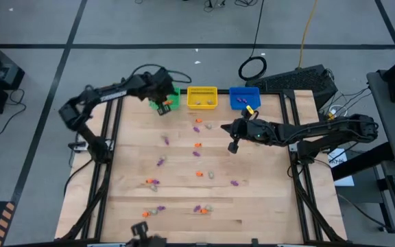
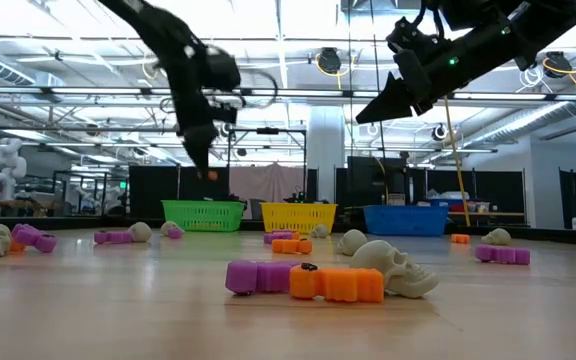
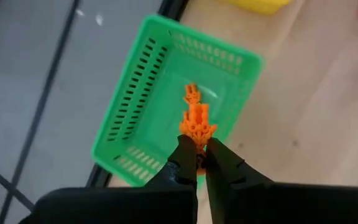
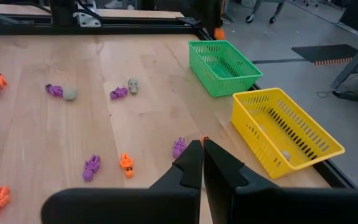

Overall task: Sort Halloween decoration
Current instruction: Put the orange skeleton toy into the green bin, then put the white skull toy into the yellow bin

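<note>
Small orange, purple and pale skull trinkets [image 1: 197, 145] lie scattered over the wooden table, and several lie close in the low view [image 2: 336, 283]. My left gripper [image 1: 163, 106] hangs over the green basket [image 3: 166, 93] at the table's far edge, shut on an orange trinket [image 3: 196, 118]. My right gripper [image 1: 233, 146] hovers shut above the table's middle right, near the yellow basket [image 4: 284, 130]. It holds nothing that I can see. The low view shows it raised well above the table [image 2: 364, 117]. My left gripper pinches the orange trinket by its near end [image 3: 197, 133] between the two fingertips [image 3: 185, 152]. The fingers point down from above. The trinket is lifted clear and sticks out past the fingertips, over the inside of the green basket.
Green [image 1: 172, 100], yellow [image 1: 201, 97] and blue [image 1: 244, 97] baskets stand in a row along the far edge. The yellow one holds a few pieces. Black frame rails run along the table's left and right sides. Cables lie beyond the far right corner, and a keyboard off the table's right side.
</note>
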{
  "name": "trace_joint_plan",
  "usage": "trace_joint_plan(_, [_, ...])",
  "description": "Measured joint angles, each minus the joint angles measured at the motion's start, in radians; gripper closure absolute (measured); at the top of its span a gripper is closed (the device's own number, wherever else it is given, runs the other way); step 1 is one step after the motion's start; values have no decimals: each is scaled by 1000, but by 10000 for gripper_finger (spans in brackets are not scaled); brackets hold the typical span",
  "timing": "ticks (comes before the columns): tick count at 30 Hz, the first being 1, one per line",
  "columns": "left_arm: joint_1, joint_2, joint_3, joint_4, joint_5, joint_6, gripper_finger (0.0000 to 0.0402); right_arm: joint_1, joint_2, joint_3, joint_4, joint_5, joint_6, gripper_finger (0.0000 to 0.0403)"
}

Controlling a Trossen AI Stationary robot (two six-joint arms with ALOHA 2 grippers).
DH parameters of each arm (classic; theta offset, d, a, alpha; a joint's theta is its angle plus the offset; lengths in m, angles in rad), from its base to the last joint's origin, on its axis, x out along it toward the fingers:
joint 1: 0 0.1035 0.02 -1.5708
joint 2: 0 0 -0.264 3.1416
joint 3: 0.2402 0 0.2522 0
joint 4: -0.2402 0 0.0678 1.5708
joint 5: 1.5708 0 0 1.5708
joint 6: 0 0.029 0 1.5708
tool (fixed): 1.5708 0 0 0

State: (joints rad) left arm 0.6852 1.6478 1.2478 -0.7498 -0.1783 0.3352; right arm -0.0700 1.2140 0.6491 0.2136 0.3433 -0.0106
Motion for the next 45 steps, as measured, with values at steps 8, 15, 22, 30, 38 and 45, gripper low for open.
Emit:
trace_joint_plan(8, [106, 212, 68, 15, 51, 72, 398, 0, 0, 0, 0, 0, -6, 403])
trace_joint_plan(15, [162, 263, 76, 96, 70, 92, 398, 0, 0, 0, 0, 0, -9, 403])
trace_joint_plan(22, [183, 264, 76, 123, 176, 96, 398, 0, 0, 0, 0, 0, -9, 403])
trace_joint_plan(30, [184, 264, 76, 124, 166, 66, 335, 0, 0, 0, 0, 0, -12, 403])
trace_joint_plan(38, [173, 241, 76, 115, 117, 11, 278, 0, 0, 0, 18, -4, -46, 403])
trace_joint_plan(45, [138, 128, 74, 110, 118, -47, 334, 0, 0, 0, 28, -4, -58, 403])
